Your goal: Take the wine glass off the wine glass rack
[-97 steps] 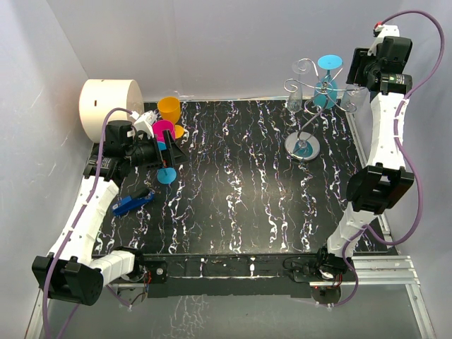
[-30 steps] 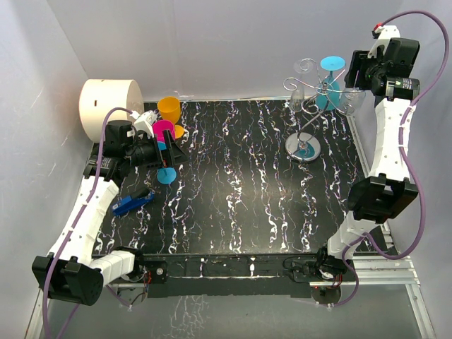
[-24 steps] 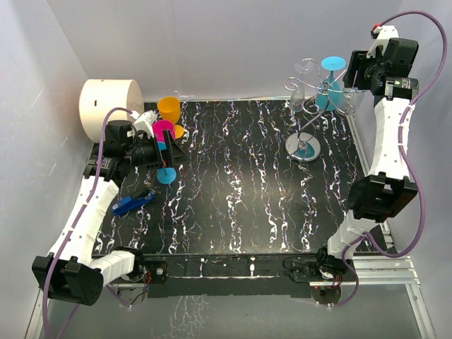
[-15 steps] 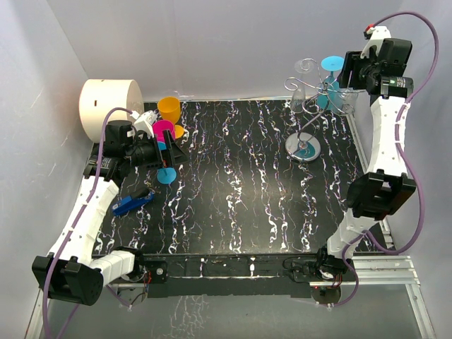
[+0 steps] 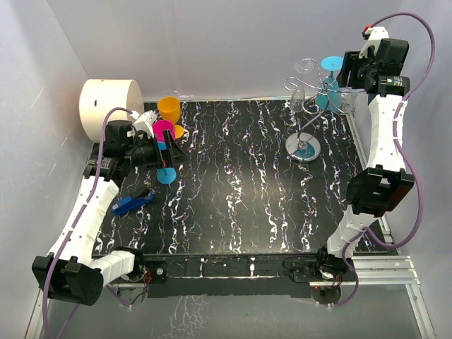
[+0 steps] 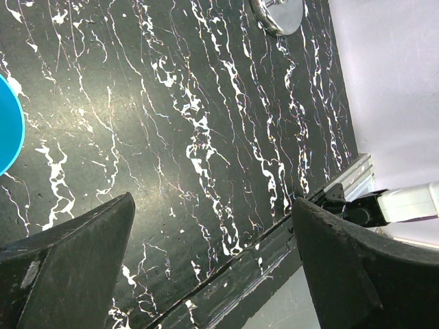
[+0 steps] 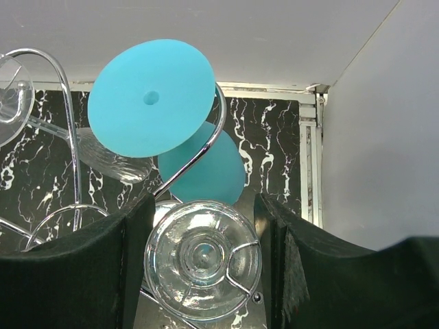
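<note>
We see a counter (image 5: 247, 233) with a black marble pattern and thin white veins. At its far right corner the wine glass rack (image 5: 304, 145) is shiny silver wire. On it the clear wine glass (image 7: 202, 257) has no colour, and the other wine glass (image 7: 151, 96) is matt turquoise. Near the far left corner there are an orange cup (image 5: 169, 108), a pink cup (image 5: 163, 130) and a cream-white cylinder (image 5: 111, 106). By the left edge we see a turquoise disc (image 5: 167, 175) and a dark blue object (image 5: 132, 203). The arms (image 5: 387, 134) are white with black joints and their cables (image 5: 421, 205) are purple. The walls (image 5: 226, 49) are pale lilac-grey.
</note>
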